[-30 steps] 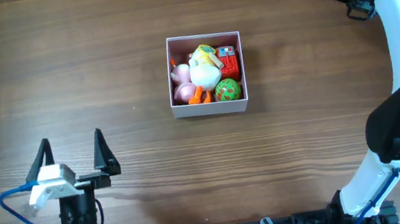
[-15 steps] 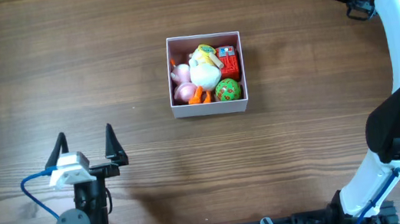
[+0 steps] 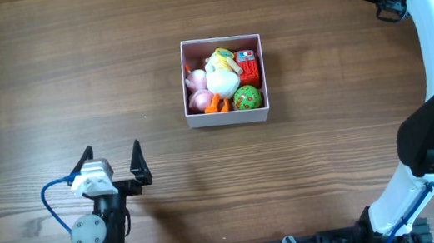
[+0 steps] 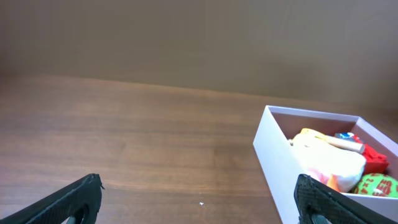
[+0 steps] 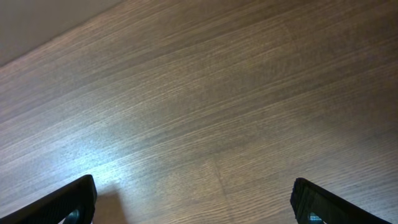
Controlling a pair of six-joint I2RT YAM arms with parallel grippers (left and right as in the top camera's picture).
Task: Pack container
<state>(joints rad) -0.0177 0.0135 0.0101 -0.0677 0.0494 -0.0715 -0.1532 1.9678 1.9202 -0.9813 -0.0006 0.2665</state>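
Container (image 3: 229, 119): being judged light, thin-walled, crushable; wall rim being recommended for grasp.
Left gripper (image 3: 112, 152): being held released.
Right gripper (image 5: 194, 198): being held released.

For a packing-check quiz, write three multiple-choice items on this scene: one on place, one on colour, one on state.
1. The container sits:
A) in the middle of the table
B) at the left edge
C) at the near edge

2. The egg in it is:
A) blue
B) green
C) black

3. The left gripper is:
A) shut on a toy
B) shut, empty
C) open, empty

Answers:
1 A, bare wood shows on every side of it.
2 B, it is green with spots.
3 C, its fingers stand spread with only table between them.
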